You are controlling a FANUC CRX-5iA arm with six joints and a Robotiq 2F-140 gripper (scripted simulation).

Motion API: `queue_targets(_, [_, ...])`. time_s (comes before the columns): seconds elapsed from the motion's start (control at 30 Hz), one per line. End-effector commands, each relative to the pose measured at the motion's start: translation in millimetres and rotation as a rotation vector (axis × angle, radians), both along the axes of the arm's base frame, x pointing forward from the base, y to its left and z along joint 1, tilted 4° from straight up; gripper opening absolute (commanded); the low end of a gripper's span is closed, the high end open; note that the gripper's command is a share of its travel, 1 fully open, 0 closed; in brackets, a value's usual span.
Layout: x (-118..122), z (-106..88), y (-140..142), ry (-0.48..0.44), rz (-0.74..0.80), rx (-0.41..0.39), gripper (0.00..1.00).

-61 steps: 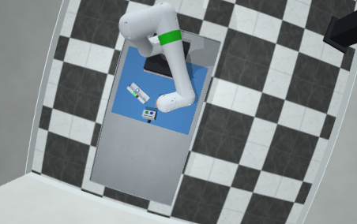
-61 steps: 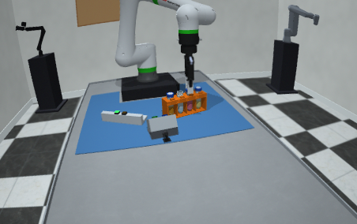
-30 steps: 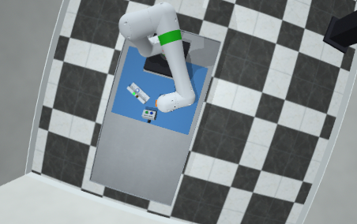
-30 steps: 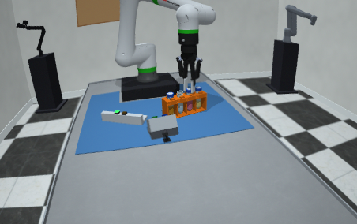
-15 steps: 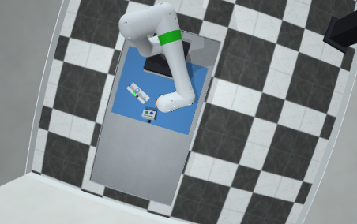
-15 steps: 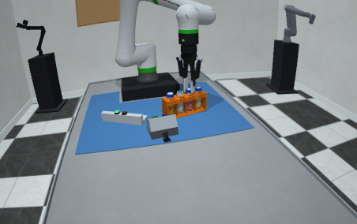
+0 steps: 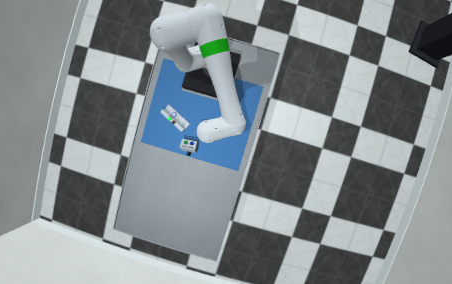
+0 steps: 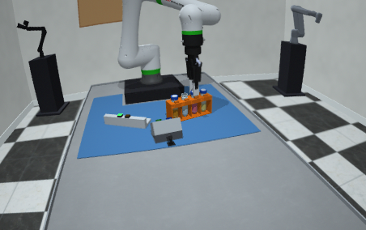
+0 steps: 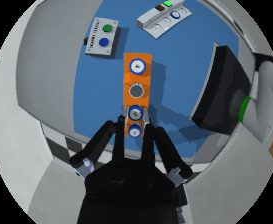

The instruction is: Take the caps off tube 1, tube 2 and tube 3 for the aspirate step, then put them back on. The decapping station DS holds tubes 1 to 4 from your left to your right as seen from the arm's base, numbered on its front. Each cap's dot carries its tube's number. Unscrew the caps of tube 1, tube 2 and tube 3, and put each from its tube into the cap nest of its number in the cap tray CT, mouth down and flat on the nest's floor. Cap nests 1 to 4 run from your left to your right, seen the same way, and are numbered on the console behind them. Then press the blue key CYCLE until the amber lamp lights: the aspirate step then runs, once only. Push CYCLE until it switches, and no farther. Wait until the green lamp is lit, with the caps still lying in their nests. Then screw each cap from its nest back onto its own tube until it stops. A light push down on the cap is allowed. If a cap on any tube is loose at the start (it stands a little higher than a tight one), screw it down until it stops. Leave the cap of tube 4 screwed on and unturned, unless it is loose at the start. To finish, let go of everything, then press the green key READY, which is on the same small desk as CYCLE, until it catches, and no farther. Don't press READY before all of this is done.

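Holding a blue cap (image 9: pixel 136 113) clenched in the end effector (image 8: pixel 193 90), atop its tube in the orange decapping station (image 8: pixel 169 109) on the tabletop (image 8: pixel 206 182). Risking a slipping or cross-threaded cap if turning off-axis, or nudging the neighbouring caps just beside the fingers. Counting four tubes, three capped and one open tube (image 9: pixel 136 90), one cap lying in the cap tray (image 9: pixel 153 23), and two keys on the small desk (image 9: pixel 94 30).

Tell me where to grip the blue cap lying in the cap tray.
Grip the blue cap across its round side wall, coming straight down from above. It seems to lie flat in the cap tray, top face up, so only its rim offers opposite faces.
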State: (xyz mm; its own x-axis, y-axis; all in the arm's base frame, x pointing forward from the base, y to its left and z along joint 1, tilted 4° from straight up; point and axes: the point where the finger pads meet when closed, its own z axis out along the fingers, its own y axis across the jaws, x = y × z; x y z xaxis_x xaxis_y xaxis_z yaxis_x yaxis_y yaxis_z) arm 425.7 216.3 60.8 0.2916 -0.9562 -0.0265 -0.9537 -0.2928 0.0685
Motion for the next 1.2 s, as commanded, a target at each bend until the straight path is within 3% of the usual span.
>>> queue_targets(0.0, [-0.1, -0.2, 0.5, -0.013, -0.233, -0.033, 0.0])
queue_targets(0.13, [-0.1, -0.4, 0.5, -0.013, -0.43, -0.046, 0.0])
queue_targets(0.43, [-0.1, -0.4, 0.5, -0.013, -0.43, -0.046, 0.0])
queue_targets(0.47, [-0.1, -0.4, 0.5, -0.013, -0.43, -0.046, 0.35])
queue_targets(0.8, [-0.1, -0.4, 0.5, -0.013, -0.43, -0.046, 0.35])
queue_targets(1.17, [-0.1, -0.1, 0.5, -0.012, -0.07, -0.022, 0.35])
